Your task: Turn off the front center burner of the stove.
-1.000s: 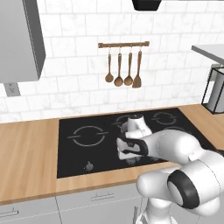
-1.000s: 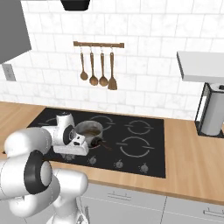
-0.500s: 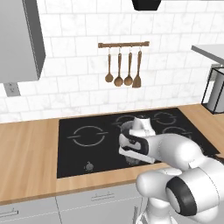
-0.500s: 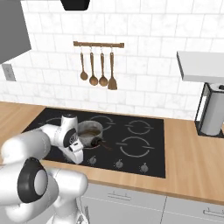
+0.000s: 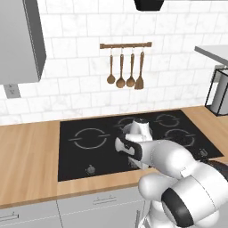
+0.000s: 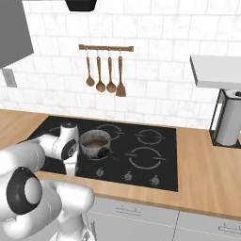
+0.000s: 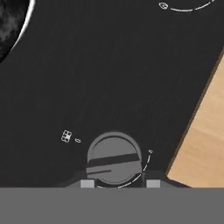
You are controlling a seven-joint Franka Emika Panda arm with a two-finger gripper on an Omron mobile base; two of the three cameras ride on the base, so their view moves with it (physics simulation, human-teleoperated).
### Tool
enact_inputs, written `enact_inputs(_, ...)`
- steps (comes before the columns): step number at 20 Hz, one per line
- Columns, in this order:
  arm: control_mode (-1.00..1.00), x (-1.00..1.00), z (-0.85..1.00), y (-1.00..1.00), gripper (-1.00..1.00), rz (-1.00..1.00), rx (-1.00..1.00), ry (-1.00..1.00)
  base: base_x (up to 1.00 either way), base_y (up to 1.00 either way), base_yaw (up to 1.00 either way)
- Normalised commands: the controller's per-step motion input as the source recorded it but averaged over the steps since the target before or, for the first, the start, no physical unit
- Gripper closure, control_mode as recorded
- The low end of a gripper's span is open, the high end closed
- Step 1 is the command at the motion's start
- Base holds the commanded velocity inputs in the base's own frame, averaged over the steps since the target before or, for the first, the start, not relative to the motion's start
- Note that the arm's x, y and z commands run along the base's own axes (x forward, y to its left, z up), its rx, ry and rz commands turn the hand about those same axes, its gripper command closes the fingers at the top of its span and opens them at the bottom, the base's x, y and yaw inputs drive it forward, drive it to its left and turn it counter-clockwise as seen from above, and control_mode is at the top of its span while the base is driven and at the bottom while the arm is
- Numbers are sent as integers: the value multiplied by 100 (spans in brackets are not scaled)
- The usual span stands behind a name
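Silver knob (image 7: pixel 114 159) sits at 6 o'clock in hand view, gripper (image 7: pixel 116 183) straddling it on the stove (image 7: pixel 109 78). Reach step nearly done; jaws spread, not yet pinching. Next: close on knob, rotate to off.

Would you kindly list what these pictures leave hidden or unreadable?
- Gripper, hand view: fingers cut by the bottom band; contact with the knob unclear.
- Front center burner, left base view: behind the arm.
- Knob markings, hand view: too small to read.
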Motion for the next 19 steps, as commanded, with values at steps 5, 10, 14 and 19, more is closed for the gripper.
enact_inputs(5, -100, 0, -39, 0, 100, -100, 0, -5, 0, 0, 0)
enact_inputs(10, -100, -1, -37, 1, 100, -100, 0, -3, 0, 0, 0)
enact_inputs(14, -100, -31, -27, 1, 100, -88, 1, -9, 0, 0, 0)
enact_inputs(19, -100, -14, 0, 0, 100, -3, 0, -3, 0, 0, 0)
